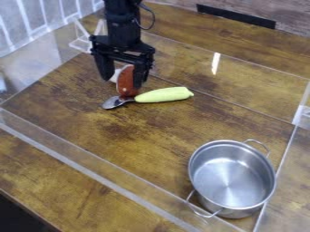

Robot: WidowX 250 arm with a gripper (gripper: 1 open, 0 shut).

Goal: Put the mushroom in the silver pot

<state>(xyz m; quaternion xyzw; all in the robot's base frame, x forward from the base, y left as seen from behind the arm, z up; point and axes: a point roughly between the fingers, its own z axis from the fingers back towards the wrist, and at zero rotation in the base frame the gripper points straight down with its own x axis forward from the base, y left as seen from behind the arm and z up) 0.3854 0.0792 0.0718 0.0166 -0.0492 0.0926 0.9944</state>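
One mushroom [126, 84], small, reddish-brown cap, whitish stem hardly visible, sits toward the far-left part of the tabletop [145, 136], right between the gripper [122, 80] tips. Fingers [105, 70] are spread apart, one on each side of the mushroom, pointing straight down; whether they touch it cannot be told. Nothing lifted, mushroom looks to be resting on the wood.

Silver pot [230, 177] stands at the near-right corner, shiny steel, low straight walls, thin loop handles, inside empty. Well apart from the mushroom.

Clear acrylic walls [72, 168] fence the work area: one along the near-left edge, one on the right side just beside the pot, one at the far left behind the arm. Wide bare wood runs diagonally between mushroom and pot, open room there.

Yellow-green vegetable [164, 93], elongated, lies just right of the mushroom, its left end near or touching it. Small grey spoon-like piece [115, 102] lies just in front of the mushroom, toward the near side, close to the finger tips. Both crowd the mushroom; neither lies on the path across to the pot.
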